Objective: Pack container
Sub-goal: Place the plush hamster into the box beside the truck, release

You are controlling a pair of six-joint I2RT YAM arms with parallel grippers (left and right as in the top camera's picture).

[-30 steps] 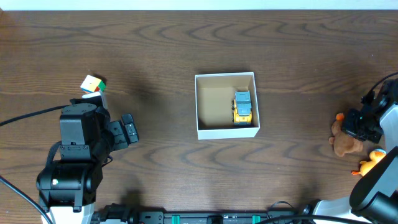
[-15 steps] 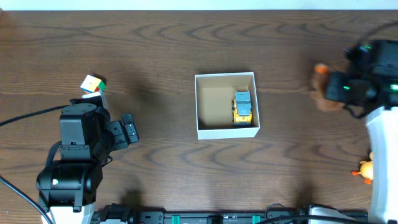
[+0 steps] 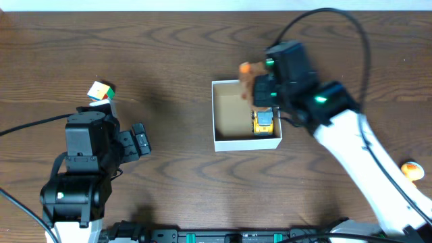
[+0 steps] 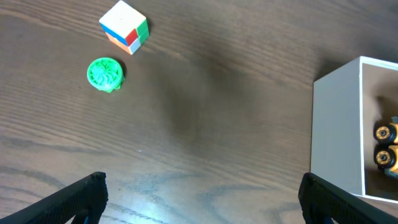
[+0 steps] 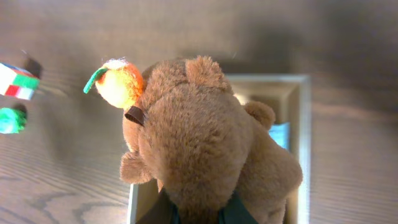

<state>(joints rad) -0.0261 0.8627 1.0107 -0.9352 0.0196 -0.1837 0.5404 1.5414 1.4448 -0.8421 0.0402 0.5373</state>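
Observation:
The container (image 3: 223, 142), a white-walled square box with a tan inside, stands mid-table and holds a yellow and blue toy truck (image 3: 263, 120). My right gripper (image 3: 264, 91) is shut on a brown plush bear (image 5: 205, 149) with an orange-topped head and holds it above the middle of the box's back edge; the box rim (image 5: 303, 124) shows beneath the bear. My left gripper (image 4: 199, 199) is open and empty over bare table, left of the box (image 4: 336, 130). A multicoloured cube (image 3: 100, 90) and a green round toy (image 4: 105, 74) lie at the far left.
An orange duck-like toy (image 3: 412, 169) lies near the right edge. The cube (image 4: 124, 27) and the green toy (image 5: 9, 120) sit close together on the dark wood table. A black cable arcs over the right arm.
My right arm has lifted the bear from the table's right edge and carried it left, over the container. The left arm has not moved.

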